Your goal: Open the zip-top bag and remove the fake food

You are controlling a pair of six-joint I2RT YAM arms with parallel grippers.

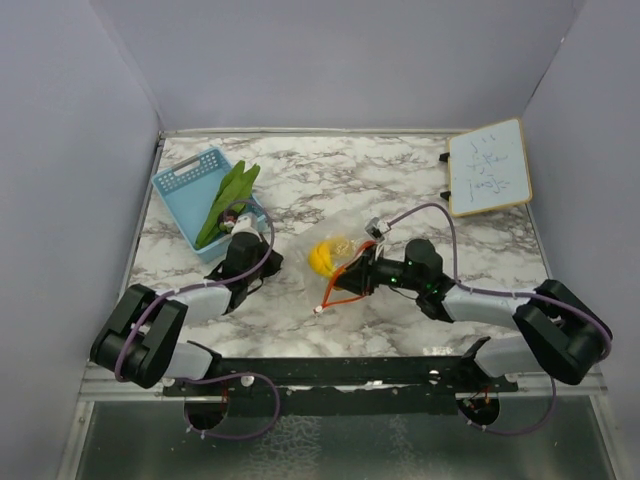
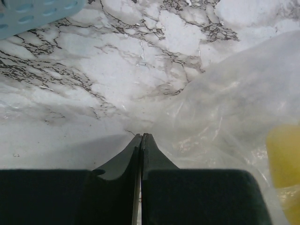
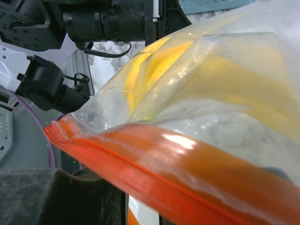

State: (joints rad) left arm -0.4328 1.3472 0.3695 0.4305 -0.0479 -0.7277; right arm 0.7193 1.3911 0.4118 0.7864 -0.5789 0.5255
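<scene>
Marble-patterned table (image 1: pixel 400 190) fills the middle of the top view, boxed in by pale grey walls (image 1: pixel 330 60). At upper left sits a light-blue mesh basket (image 1: pixel 185 180) with the green leafy piece (image 1: pixel 228 200) lying across it. A small whiteboard (image 1: pixel 487 168) stands at upper right.

The zip-top bag (image 1: pixel 345 250) lies at the centre of the frame, between the two arms, with the yellow piece (image 1: pixel 322 258) inside it. Its orange zip strip (image 1: pixel 345 295) loops down toward the lower centre.

The right gripper (image 1: pixel 360 272) meets the bag at that strip. Only the right wrist view shows the hold close up. There the strip (image 3: pixel 164 168) runs from left to lower right, over a dark finger (image 3: pixel 47 197), with clear film (image 3: pixel 211 70) and the yellow piece (image 3: pixel 140 70) above. The jaws are clamped on the bag's top edge.

The left gripper (image 1: pixel 255 265) sits between basket and bag. In its wrist view the fingertips (image 2: pixel 141 138) are pressed together, just beside the bag's film (image 2: pixel 234 93). Whether any film is pinched cannot be told.
</scene>
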